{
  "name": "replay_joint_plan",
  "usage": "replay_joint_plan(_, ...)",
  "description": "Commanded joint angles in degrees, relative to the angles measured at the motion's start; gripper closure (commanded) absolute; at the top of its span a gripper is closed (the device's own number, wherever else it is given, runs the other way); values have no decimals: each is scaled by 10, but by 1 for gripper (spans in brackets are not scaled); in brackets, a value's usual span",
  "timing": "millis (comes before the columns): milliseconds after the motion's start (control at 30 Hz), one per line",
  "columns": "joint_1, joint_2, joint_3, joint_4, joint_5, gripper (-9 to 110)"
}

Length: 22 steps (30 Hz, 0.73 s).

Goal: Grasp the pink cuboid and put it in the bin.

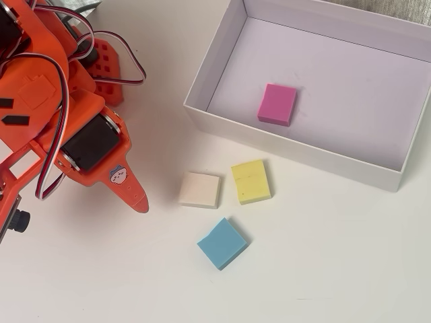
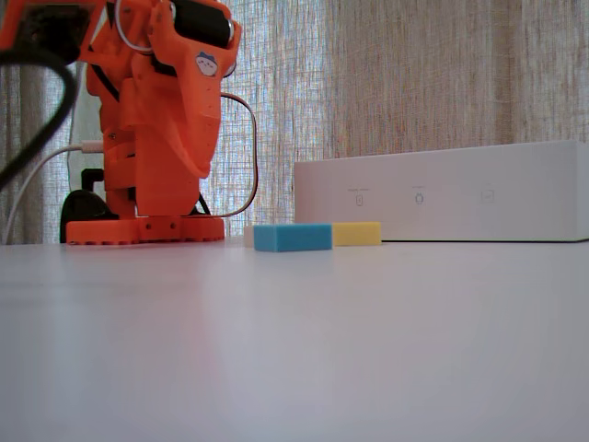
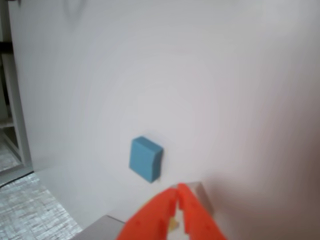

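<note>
Pink cuboid inside bin, hidden behind its wall in fixed view, end effector pressed together, empty.

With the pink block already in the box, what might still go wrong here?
1. The gripper, shut and empty, hangs beside the cream block; a careless move may knock it or the yellow block.
2. The pink block already lies in the box; another grasp attempt may disturb it.
</note>
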Motion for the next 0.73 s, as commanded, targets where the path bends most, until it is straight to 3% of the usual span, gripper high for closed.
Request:
replay_joint_plan(0, 4, -2, -4, -8, -4, 110)
replay_joint_plan(700, 4, -2, -4, -8, -4, 110)
